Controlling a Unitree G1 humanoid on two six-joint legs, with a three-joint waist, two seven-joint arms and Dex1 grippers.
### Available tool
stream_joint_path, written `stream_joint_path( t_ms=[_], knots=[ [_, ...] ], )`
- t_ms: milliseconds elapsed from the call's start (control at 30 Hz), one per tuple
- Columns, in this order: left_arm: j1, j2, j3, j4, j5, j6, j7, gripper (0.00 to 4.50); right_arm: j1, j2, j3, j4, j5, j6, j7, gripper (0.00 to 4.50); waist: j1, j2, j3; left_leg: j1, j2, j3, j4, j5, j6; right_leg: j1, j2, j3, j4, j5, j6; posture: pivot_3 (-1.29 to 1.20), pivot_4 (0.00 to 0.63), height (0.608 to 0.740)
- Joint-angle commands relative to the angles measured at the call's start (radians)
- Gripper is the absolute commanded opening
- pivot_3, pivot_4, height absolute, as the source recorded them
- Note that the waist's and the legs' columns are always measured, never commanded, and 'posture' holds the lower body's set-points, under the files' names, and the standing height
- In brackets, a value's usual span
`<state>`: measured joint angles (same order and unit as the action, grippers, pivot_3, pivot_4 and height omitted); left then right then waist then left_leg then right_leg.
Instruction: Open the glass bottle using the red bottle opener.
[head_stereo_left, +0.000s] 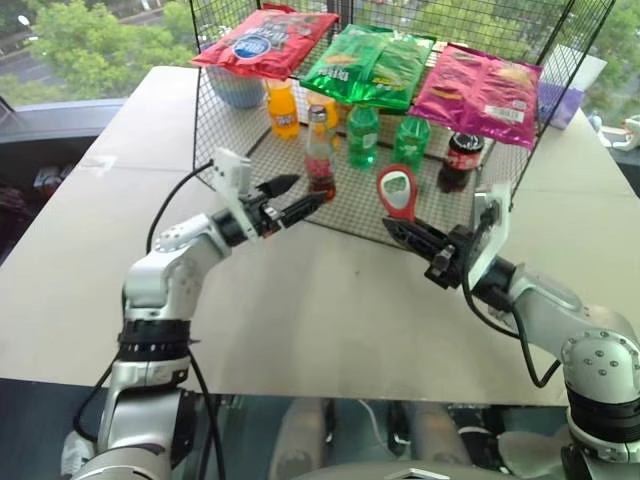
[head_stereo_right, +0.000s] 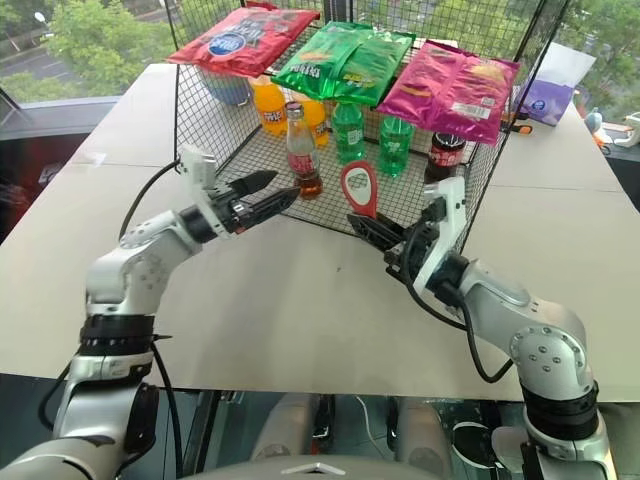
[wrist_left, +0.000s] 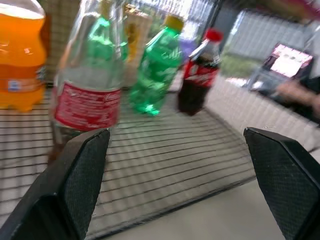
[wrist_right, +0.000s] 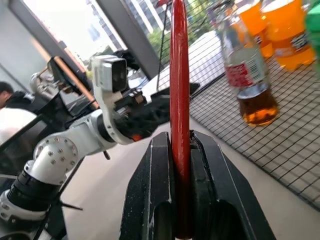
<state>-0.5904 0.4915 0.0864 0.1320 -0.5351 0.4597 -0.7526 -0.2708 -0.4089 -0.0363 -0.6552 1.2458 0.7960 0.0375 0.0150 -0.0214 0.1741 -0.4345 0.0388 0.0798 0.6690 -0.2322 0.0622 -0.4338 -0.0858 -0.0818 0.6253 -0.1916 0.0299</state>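
On the left, the left gripper (head_stereo_left: 297, 198) reaches toward the wire rack (head_stereo_left: 250, 160) with its two black fingers (wrist_left: 80, 175) spread wide and nothing between them. Its tips sit at the near left edge of the rack floor, just to the left of the glass bottle (head_stereo_left: 320, 155) and not touching it.

The glass bottle stands upright on the rack floor, near its front edge, with a pinkish-red label around the middle and amber-brown liquid low down. Behind it to the left are orange-drink bottles (head_stereo_left: 283, 108). To its right stand two green bottles (head_stereo_left: 363, 135), and further right a dark cola bottle (head_stereo_left: 461, 160) with a red cap. Across the top shelf of the rack lie three snack bags: a red bag (head_stereo_left: 265, 42) on the left, a green bag (head_stereo_left: 370, 65) in the middle and a pink bag (head_stereo_left: 480, 92) on the right.

Right of the glass bottle, the red bottle opener (head_stereo_left: 397, 192) is held up above the pale counter (head_stereo_left: 330, 320), its oval ring head uppermost, just in front of the rack's near edge. The right gripper (head_stereo_left: 400, 228) pinches its handle, fingers pressed tight on either flat side; the right wrist view shows the opener edge-on, rising straight between them. The opener is apart from the glass bottle.
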Motion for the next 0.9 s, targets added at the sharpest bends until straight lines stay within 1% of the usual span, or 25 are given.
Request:
stream_joint_path(
  t_ms=[33, 100, 367, 633, 733, 767, 800, 900],
  knots=[
    [-0.064, -0.002, -0.013, 0.081, 0.09, -0.092, 0.021, 4.42, 0.004, 0.003, -0.025, -0.065, 0.004, -0.034, -0.028, 0.0, 0.0, 0.0, 0.0, 0.0, 0.0, 0.0, 0.0, 0.0, 0.0, 0.0, 0.0, 0.0, 0.0, 0.0, 0.0, 0.0, 0.15, 0.74],
    [-0.096, -0.008, -0.021, 0.144, 0.133, -0.133, 0.029, 4.42, 0.014, -0.003, -0.024, -0.081, 0.0, -0.038, -0.041, 0.0, -0.003, 0.0, 0.0, 0.0, 0.0, 0.0, 0.0, 0.0, 0.0, 0.0, 0.001, 0.0, 0.0, 0.0, 0.0, 0.0, 0.15, 0.74],
    [-0.234, -0.062, -0.022, 0.357, 0.213, -0.222, 0.017, 4.42, 0.047, -0.008, -0.02, -0.119, -0.016, -0.055, -0.073, 0.0, 0.001, 0.0, 0.0, -0.001, 0.0, 0.0, 0.0, 0.0, 0.0, 0.0, 0.001, -0.001, 0.0, 0.001, 0.007, 0.0, 0.15, 0.74],
    [-0.401, -0.111, -0.029, 0.665, 0.303, -0.353, 0.011, 4.42, 0.067, -0.014, -0.011, -0.152, -0.027, -0.064, -0.102, 0.0, -0.001, -0.001, 0.0, -0.001, 0.0, 0.0, 0.0, 0.0, 0.001, 0.0, 0.001, -0.001, 0.0, 0.001, 0.007, 0.0, 0.15, 0.74],
    [-0.455, -0.124, -0.021, 0.772, 0.321, -0.411, 0.002, 3.68, 0.081, -0.018, -0.017, -0.169, -0.026, -0.068, -0.119, 0.0, -0.001, -0.001, 0.0, -0.002, 0.0, 0.0, 0.0, 0.0, 0.001, -0.001, 0.001, -0.001, 0.0, 0.001, 0.007, 0.0, 0.15, 0.74],
    [-0.466, -0.127, -0.019, 0.797, 0.325, -0.429, -0.005, 3.11, 0.086, -0.019, -0.017, -0.175, -0.026, -0.069, -0.125, 0.0, -0.001, -0.001, 0.0, -0.002, 0.0, 0.0, 0.0, 0.0, 0.001, -0.001, 0.001, -0.001, 0.0, 0.001, 0.007, 0.0, 0.15, 0.74],
    [-0.474, -0.129, -0.017, 0.815, 0.329, -0.444, -0.011, 2.66, 0.089, -0.019, -0.016, -0.178, -0.026, -0.071, -0.129, 0.0, -0.001, -0.001, 0.0, -0.002, 0.0, 0.0, 0.0, 0.0, 0.001, -0.001, 0.001, -0.001, 0.0, 0.001, 0.007, 0.0, 0.15, 0.74],
    [-0.483, -0.131, -0.007, 0.84, 0.321, -0.475, -0.069, 2.59, 0.099, -0.022, -0.015, -0.189, -0.029, -0.076, -0.138, 0.0, -0.001, -0.001, 0.0, -0.002, 0.0, 0.0, 0.0, 0.0, 0.001, -0.001, 0.001, -0.001, 0.0, 0.001, 0.007, 0.0, 0.15, 0.74]
  ],
)
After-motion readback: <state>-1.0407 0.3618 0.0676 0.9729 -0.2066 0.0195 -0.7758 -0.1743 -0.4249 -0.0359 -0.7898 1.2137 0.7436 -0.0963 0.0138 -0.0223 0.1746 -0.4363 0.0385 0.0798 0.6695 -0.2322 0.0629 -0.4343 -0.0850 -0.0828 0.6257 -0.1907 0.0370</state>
